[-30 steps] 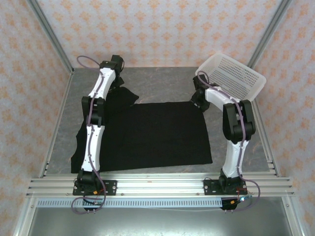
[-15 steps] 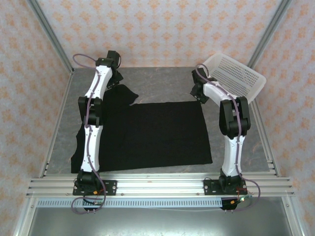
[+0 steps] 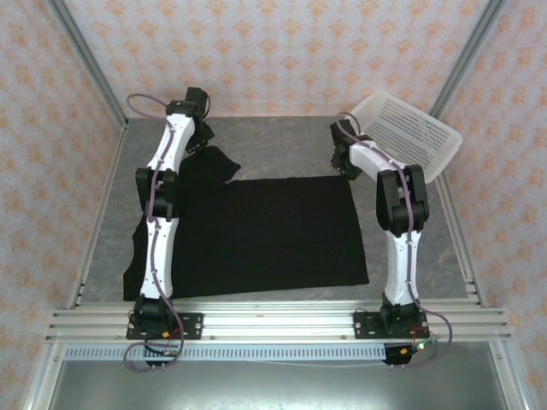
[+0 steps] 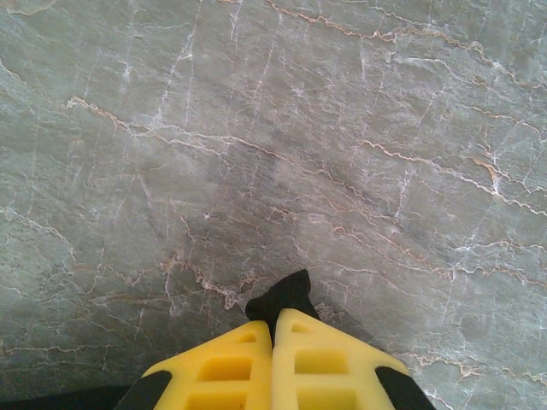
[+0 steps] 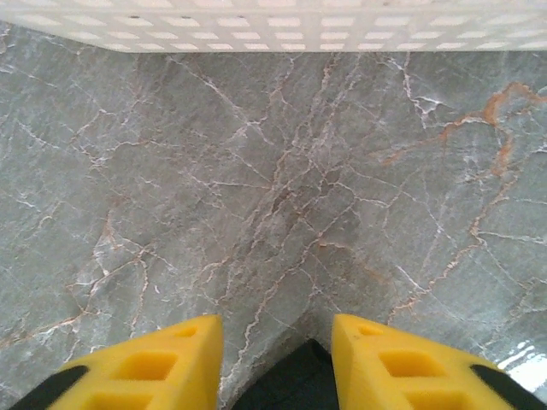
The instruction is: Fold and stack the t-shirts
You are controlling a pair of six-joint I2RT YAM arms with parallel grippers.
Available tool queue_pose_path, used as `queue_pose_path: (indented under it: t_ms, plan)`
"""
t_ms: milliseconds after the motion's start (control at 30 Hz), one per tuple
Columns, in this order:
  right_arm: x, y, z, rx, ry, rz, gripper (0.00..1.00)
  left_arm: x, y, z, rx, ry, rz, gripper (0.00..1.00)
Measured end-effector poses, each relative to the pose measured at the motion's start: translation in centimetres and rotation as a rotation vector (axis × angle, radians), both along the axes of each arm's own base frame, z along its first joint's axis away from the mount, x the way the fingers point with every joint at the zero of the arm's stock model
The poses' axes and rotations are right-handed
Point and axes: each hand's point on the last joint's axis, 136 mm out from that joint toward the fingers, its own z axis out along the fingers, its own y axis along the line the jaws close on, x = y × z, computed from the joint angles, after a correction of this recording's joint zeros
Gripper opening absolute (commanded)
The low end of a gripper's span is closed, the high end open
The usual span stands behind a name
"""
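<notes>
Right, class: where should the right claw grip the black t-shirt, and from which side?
The far right corner of the t-shirt, from straight above: the cloth lies flat, and that corner sits between the open fingers of the right claw.

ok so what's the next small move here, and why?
Likely close the right fingers: they stand apart with a t-shirt corner between them, while the left fingers are already shut on its fabric at the far left. Both could then lift for the fold.
</notes>
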Motion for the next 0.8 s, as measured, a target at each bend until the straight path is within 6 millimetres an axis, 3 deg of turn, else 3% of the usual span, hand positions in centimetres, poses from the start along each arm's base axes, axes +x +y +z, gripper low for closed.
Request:
queue_pose_path:
  t_ms: [233,433,567,800]
  plan:
    - [-3.4,-0.8,1.2,-0.044,0.011,0.001,0.59,0.1,-0.1,0.1,-0.004,-0.004,-0.001,0.00]
    - [-2.8,-0.2,4.4,-0.033,-0.079,0.020,0.64,0.1,-0.1,0.4,-0.007,-0.010,-0.003,0.00]
    - [-2.7,0.7,3.4,-0.035,-0.062,0.034,0.65,0.2,-0.3,0.4,-0.019,-0.015,-0.005,0.00]
    - [-2.2,2.0,-0.1,-0.066,0.003,0.052,0.67,0.3,-0.4,0.7,-0.023,-0.021,-0.006,0.00]
